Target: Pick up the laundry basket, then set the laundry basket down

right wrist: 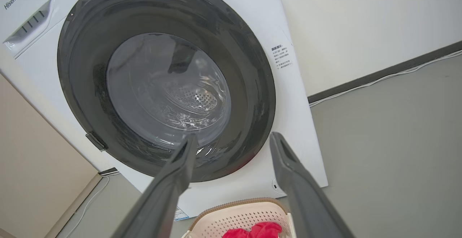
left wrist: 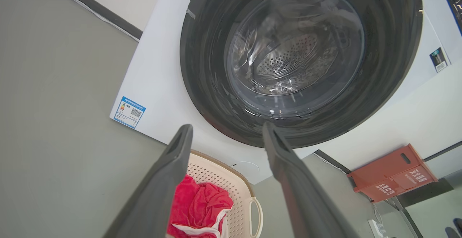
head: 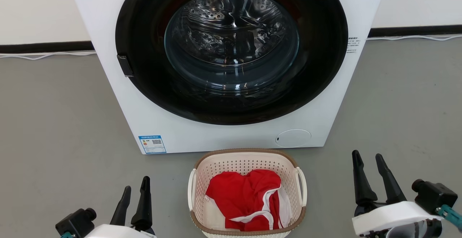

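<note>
The laundry basket (head: 245, 164) is cream perforated plastic with a brown rim and white loop handles. It stands on the grey floor just in front of the washer, holding a red and white garment (head: 245, 198). My left gripper (head: 135, 187) hangs open at the basket's left, apart from it. To the basket's right, my right gripper (head: 367, 155) is open too, clear of the handle. The left wrist view has the basket (left wrist: 238, 184) below and between the open fingers (left wrist: 169, 173). In the right wrist view the basket's far rim (right wrist: 238, 204) lies at the bottom between the fingers (right wrist: 288, 165).
A white front-loading washer (head: 231, 137) with a shut dark round door (head: 231, 50) stands right behind the basket. White cables run along the wall's black skirting (head: 43, 46). A red box (left wrist: 391, 171) stands by the wall beyond the washer. Grey floor lies on both sides.
</note>
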